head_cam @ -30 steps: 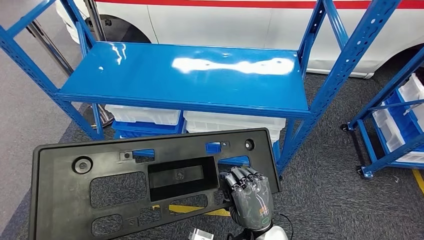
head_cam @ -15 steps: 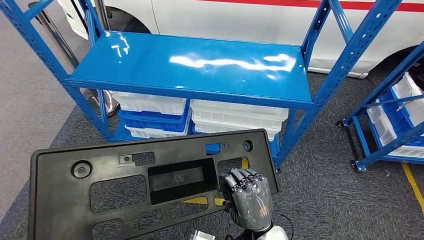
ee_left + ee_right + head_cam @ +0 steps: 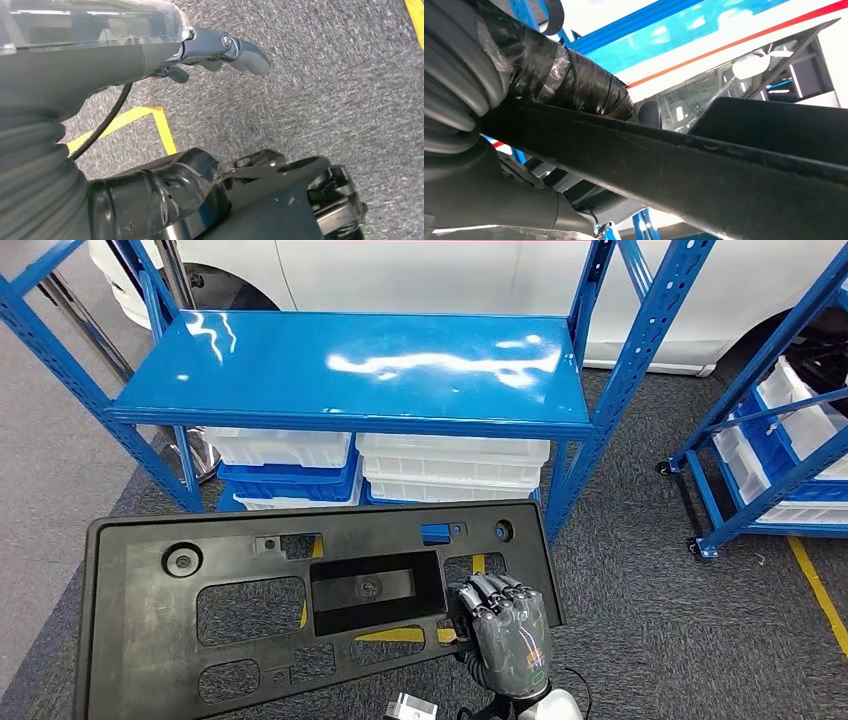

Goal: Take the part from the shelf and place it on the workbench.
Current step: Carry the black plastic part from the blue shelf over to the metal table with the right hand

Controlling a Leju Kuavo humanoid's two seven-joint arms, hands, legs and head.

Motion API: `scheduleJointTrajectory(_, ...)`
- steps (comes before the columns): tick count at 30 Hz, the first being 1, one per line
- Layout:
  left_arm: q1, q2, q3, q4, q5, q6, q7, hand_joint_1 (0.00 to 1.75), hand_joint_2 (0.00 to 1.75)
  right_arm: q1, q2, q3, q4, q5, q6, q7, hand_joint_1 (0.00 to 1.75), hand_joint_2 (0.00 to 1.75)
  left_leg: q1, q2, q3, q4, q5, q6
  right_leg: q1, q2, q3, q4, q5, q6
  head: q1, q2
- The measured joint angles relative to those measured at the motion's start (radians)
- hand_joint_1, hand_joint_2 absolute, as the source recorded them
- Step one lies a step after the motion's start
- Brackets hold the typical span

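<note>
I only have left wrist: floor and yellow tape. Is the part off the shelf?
Observer: Yes. In the head view the black panel is held in front of the blue shelf, not resting on it.
Operator: Which hand has it?
Observer: The right hand grips the panel near its right end, fingers curled over an edge by the centre recess.
Operator: What's below the shelf top?
Observer: White and blue bins are stacked on the lower level.
</note>
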Motion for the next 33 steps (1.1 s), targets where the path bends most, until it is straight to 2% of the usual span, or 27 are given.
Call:
scheduleJointTrajectory(2,0.000,0.000,0.000,0.000,0.000,0.000,0.001,0.00,1.75,0.001,0.000,0.000,0.000,0.000,0.000,0.000,1.75,1.75,0.004,-0.010,0.063,-0.119,0.067,0.002,-0.002,0.013,-0.002,0.007,-0.002,0.003,0.000,0.000)
scheduleJointTrajectory(3,0.001,0.001,0.000,0.000,0.000,0.000,0.001,0.00,1.75,0.000,0.000,0.000,0.000,-0.001,0.000,0.000,1.75,1.75,0.004,-0.022,0.097,-0.181,0.089,0.003,-0.001,0.020,-0.005,0.010,-0.002,0.007,0.000,0.000)
scheduleJointTrajectory(4,0.001,0.001,0.000,0.000,0.000,0.000,0.001,0.00,1.75,0.000,0.000,0.000,-0.001,-0.002,0.000,0.000,1.75,1.75,0.004,-0.033,0.120,-0.225,0.099,0.005,-0.001,0.026,-0.008,0.013,-0.002,0.012,0.000,0.000)
scheduleJointTrajectory(5,0.001,0.001,0.001,0.000,0.000,0.000,0.001,0.00,1.75,0.000,0.000,0.000,-0.001,-0.002,0.000,0.001,1.75,1.75,0.004,-0.040,0.131,-0.248,0.097,0.008,-0.001,0.032,-0.012,0.015,0.000,0.018,0.000,0.000)
scheduleJointTrajectory(7,0.000,0.001,0.001,0.000,0.000,0.000,0.001,0.00,1.75,0.002,0.000,0.000,-0.001,-0.003,0.000,0.001,1.75,1.75,0.005,-0.036,0.131,-0.260,0.094,0.014,0.001,0.042,-0.019,0.016,0.005,0.030,0.000,0.000)
scheduleJointTrajectory(9,-0.001,0.000,0.001,0.000,0.000,0.001,0.001,0.00,1.75,0.005,-0.001,0.000,-0.004,-0.001,0.000,0.001,1.75,1.75,0.008,-0.022,0.130,-0.268,0.099,0.028,0.001,0.033,-0.033,0.038,-0.011,0.039,0.002,0.000)
scheduleJointTrajectory(10,0.000,0.000,0.001,0.000,0.000,0.001,0.001,0.00,1.75,0.006,-0.002,0.000,-0.005,0.000,0.000,0.001,1.75,1.75,0.010,-0.015,0.129,-0.272,0.102,0.035,0.002,0.023,-0.050,0.076,-0.035,0.042,0.003,0.000)
scheduleJointTrajectory(12,0.001,0.000,0.001,0.000,0.000,0.001,0.001,0.00,1.75,0.010,-0.002,0.000,-0.007,0.002,0.000,-0.002,1.75,1.75,0.007,0.000,0.127,-0.272,0.104,0.043,0.000,0.007,-0.106,0.195,-0.098,0.047,0.005,0.000)
scheduleJointTrajectory(13,0.002,0.000,0.002,0.000,0.001,0.001,0.001,0.00,1.75,0.014,-0.002,0.000,-0.007,0.002,0.000,-0.005,1.75,1.75,0.005,0.008,0.125,-0.271,0.103,0.044,-0.001,0.004,-0.135,0.256,-0.120,0.049,0.005,0.000)
scheduleJointTrajectory(14,0.003,0.000,0.002,0.000,0.001,0.001,0.001,0.00,1.75,0.019,-0.002,-0.001,-0.007,0.003,0.000,-0.007,1.75,1.75,0.005,0.015,0.125,-0.270,0.103,0.045,-0.002,0.003,-0.151,0.290,-0.125,0.051,0.005,0.000)
scheduleJointTrajectory(15,0.003,0.000,0.002,0.000,0.001,0.001,0.001,0.00,1.75,0.024,-0.002,-0.003,-0.008,0.003,0.000,-0.009,1.75,1.75,0.004,0.022,0.124,-0.268,0.102,0.045,-0.003,0.002,-0.150,0.290,-0.111,0.051,0.005,0.000)
scheduleJointTrajectory(16,0.003,0.000,0.002,0.000,0.001,0.001,0.001,0.00,1.75,0.029,-0.002,-0.006,-0.010,0.003,0.000,-0.012,1.75,1.75,0.004,0.029,0.124,-0.265,0.101,0.044,-0.005,-0.003,-0.130,0.249,-0.080,0.051,0.005,0.000)
scheduleJointTrajectory(17,0.002,0.000,0.003,0.000,0.002,0.001,0.001,0.00,1.75,0.033,-0.002,-0.010,-0.013,0.003,0.000,-0.016,1.75,1.75,0.004,0.034,0.124,-0.262,0.098,0.041,-0.005,-0.014,-0.096,0.181,-0.043,0.049,0.005,0.000)
scheduleJointTrajectory(19,0.002,0.000,0.003,0.000,0.003,0.002,0.001,0.00,1.75,0.037,-0.001,-0.021,-0.023,0.004,0.000,-0.025,1.75,1.75,0.000,0.044,0.123,-0.255,0.093,0.033,0.003,-0.049,-0.042,0.066,-0.004,0.041,0.005,0.000)
scheduleJointTrajectory(21,0.002,0.000,0.004,0.000,0.004,0.003,0.001,0.00,1.75,0.047,0.000,-0.036,-0.035,0.005,0.000,-0.037,1.75,1.75,-0.005,0.055,0.121,-0.251,0.091,0.024,0.011,-0.062,-0.032,0.034,-0.005,0.034,0.004,0.000)
scheduleJointTrajectory(23,0.002,0.000,0.006,0.000,0.005,0.005,0.000,0.00,1.75,0.066,0.004,-0.058,-0.050,0.004,0.000,-0.053,1.75,1.75,-0.005,0.063,0.122,-0.249,0.086,0.014,0.008,-0.048,-0.035,0.029,0.000,0.025,0.004,0.000)
scheduleJointTrajectory(24,0.001,0.000,0.007,0.000,0.006,0.006,0.000,0.00,1.75,0.075,0.007,-0.071,-0.059,0.004,0.000,-0.061,1.75,1.75,-0.003,0.054,0.117,-0.237,0.074,0.010,0.006,-0.041,-0.035,0.026,0.003,0.018,0.004,0.000)
scheduleJointTrajectory(25,0.002,0.000,0.008,0.000,0.006,0.007,0.000,0.00,1.75,0.082,0.011,-0.083,-0.068,0.003,0.000,-0.068,1.75,1.75,-0.001,0.040,0.105,-0.207,0.051,0.005,0.003,-0.035,-0.036,0.023,0.007,0.011,0.004,0.000)
scheduleJointTrajectory(27,0.003,0.000,0.011,0.000,0.007,0.009,-0.001,0.00,1.75,0.091,0.020,-0.101,-0.080,0.003,0.000,-0.076,1.75,1.75,0.000,0.009,0.056,-0.094,-0.016,-0.001,0.002,-0.020,-0.039,0.022,0.011,0.002,0.004,0.000)
scheduleJointTrajectory(28,0.004,0.000,0.012,0.000,0.007,0.009,-0.001,0.00,1.75,0.095,0.023,-0.107,-0.084,0.003,0.000,-0.078,1.75,1.75,0.000,0.003,0.028,-0.029,-0.044,-0.002,0.003,-0.013,-0.041,0.022,0.012,0.000,0.004,0.000)
scheduleJointTrajectory(29,0.004,0.000,0.014,0.000,0.007,0.009,-0.001,0.00,1.75,0.101,0.026,-0.113,-0.087,0.003,0.000,-0.082,1.75,1.75,0.000,0.001,0.009,0.015,-0.055,-0.003,0.003,-0.004,-0.042,0.023,0.013,0.000,0.004,0.000)
scheduleJointTrajectory(30,0.005,0.000,0.016,0.000,0.008,0.010,-0.001,0.00,1.75,0.108,0.029,-0.121,-0.092,0.001,0.000,-0.089,1.75,1.75,0.000,0.000,0.005,0.026,-0.046,-0.003,0.004,0.005,-0.042,0.024,0.013,-0.001,0.004,0.000)
scheduleJointTrajectory(31,0.005,0.000,0.017,0.000,0.009,0.010,0.000,0.00,1.75,0.116,0.033,-0.130,-0.097,-0.001,0.000,-0.100,1.75,1.75,0.001,-0.001,0.021,-0.004,-0.019,-0.001,0.004,0.014,-0.042,0.026,0.013,-0.001,0.004,0.000)
scheduleJointTrajectory(32,0.005,0.000,0.019,0.000,0.009,0.010,0.000,0.00,1.75,0.124,0.039,-0.141,-0.103,-0.003,0.000,-0.115,1.75,1.75,0.001,-0.006,0.051,-0.066,0.018,0.002,0.003,0.023,-0.042,0.029,0.013,0.000,0.004,0.000)
scheduleJointTrajectory(33,0.005,0.001,0.020,0.000,0.009,0.010,0.000,0.00,1.75,0.132,0.046,-0.152,-0.111,-0.006,0.000,-0.131,1.75,1.75,0.001,-0.021,0.084,-0.134,0.048,0.006,0.003,0.031,-0.043,0.031,0.013,0.001,0.004,0.000)
